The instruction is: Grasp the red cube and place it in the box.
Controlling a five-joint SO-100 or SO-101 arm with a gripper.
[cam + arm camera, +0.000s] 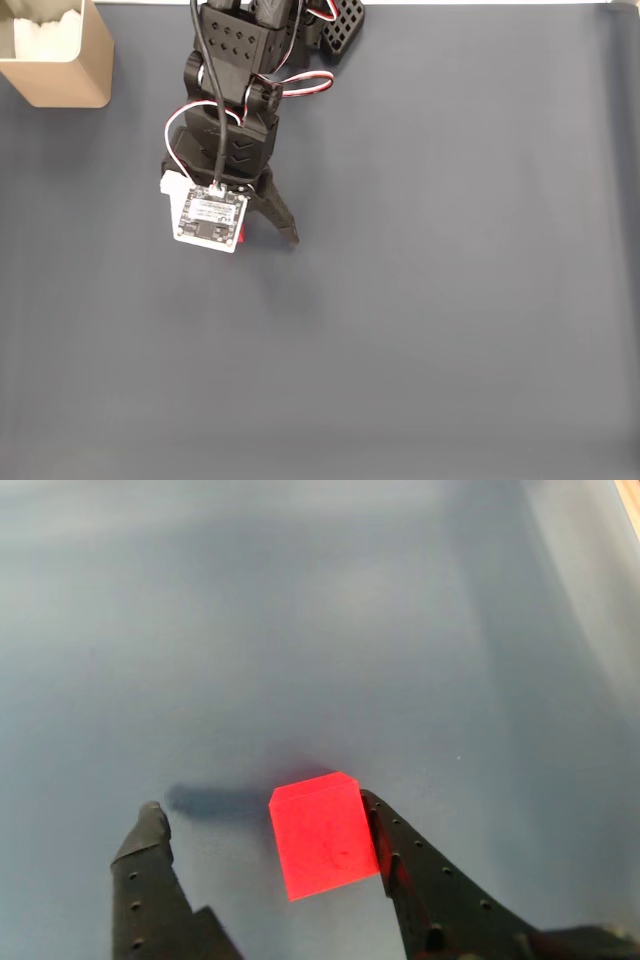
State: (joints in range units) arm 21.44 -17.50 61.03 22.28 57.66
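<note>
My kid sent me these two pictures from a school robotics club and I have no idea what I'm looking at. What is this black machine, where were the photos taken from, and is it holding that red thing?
The black machine is a small robot arm standing on a dark grey table. The fixed view looks down on it from above. The wrist view comes from a camera riding on the arm, looking past its two-fingered tool.

On the table lies a small bright red cube. In the fixed view just a sliver of it peeks out under the white circuit board. A tan cardboard-coloured open-top box with white padding stands at the top left corner there.

The tool is open, not holding anything yet. The cube sits between the fingers, against the right finger, with a clear gap to the left finger.
</note>
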